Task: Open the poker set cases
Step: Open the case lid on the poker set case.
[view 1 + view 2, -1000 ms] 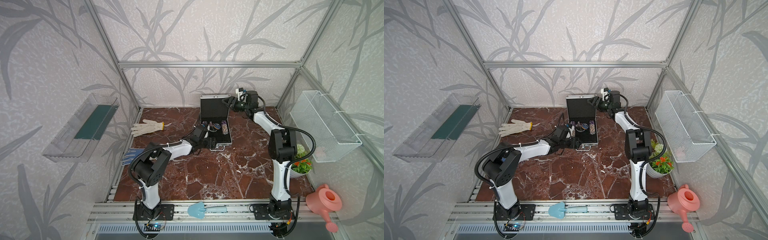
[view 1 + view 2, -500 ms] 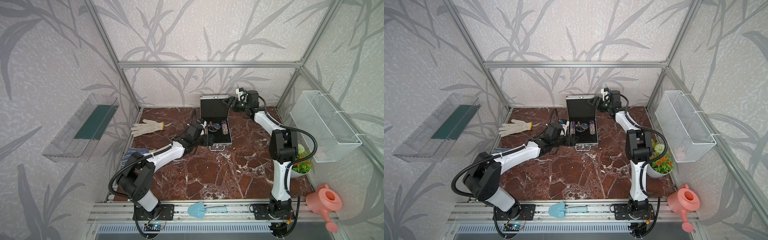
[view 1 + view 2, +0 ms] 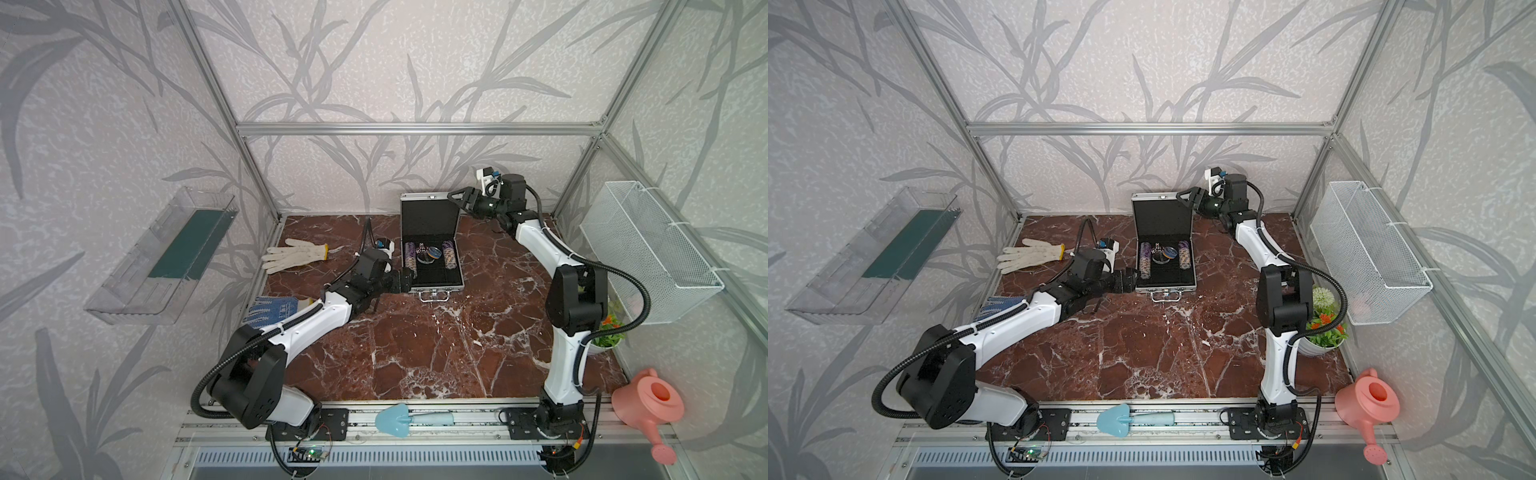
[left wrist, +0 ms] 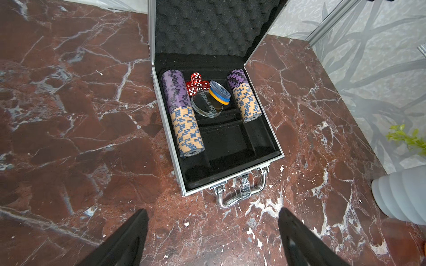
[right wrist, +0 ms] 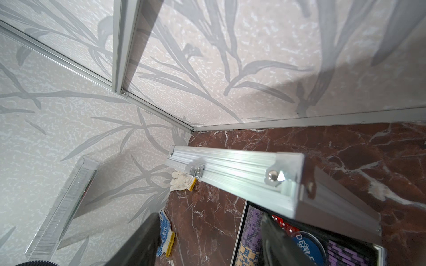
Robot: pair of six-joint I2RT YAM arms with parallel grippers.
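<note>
Standing open on the table (image 3: 415,353), the case (image 3: 436,288) is found just ahead of the L gripper (image 3: 405,279). Its lid (image 3: 430,216) is raised upright and its base lies flat, w/ the handle (image 4: 244,197) on the side facing that gripper.

In the L wrist view the L gripper (image 4: 212,210) is shown w/ fingers (image 4: 129,239) spread wide. Only bare table is seen btwn them, and the case is a little way in front, apart from the tips.

Inside the base, two rows of purple & tan chips (image 4: 182,115) are laid along the sides. Red dice (image 4: 196,85), a clear dealer button (image 4: 207,107) and a few blue/yellow discs (image 4: 220,93) are grouped btwn the rows.

The R gripper (image 3: 456,198) is held up at the lid's top corner, on the side away from the L gripper. In the R wrist view its fingers (image 5: 143,239) are parted and the lid's silver edge runs across just beyond the tips. The lid is not clamped btwn them. Whether a fingertip touches it can't be told.

A white glove (image 3: 293,255) is seen out to the side of the L gripper, away from the case. A blue glove (image 3: 270,309) is partly covered by that arm. A pot plant (image 3: 606,336) is set nr the R arm's elbow, well back from its gripper.
</note>
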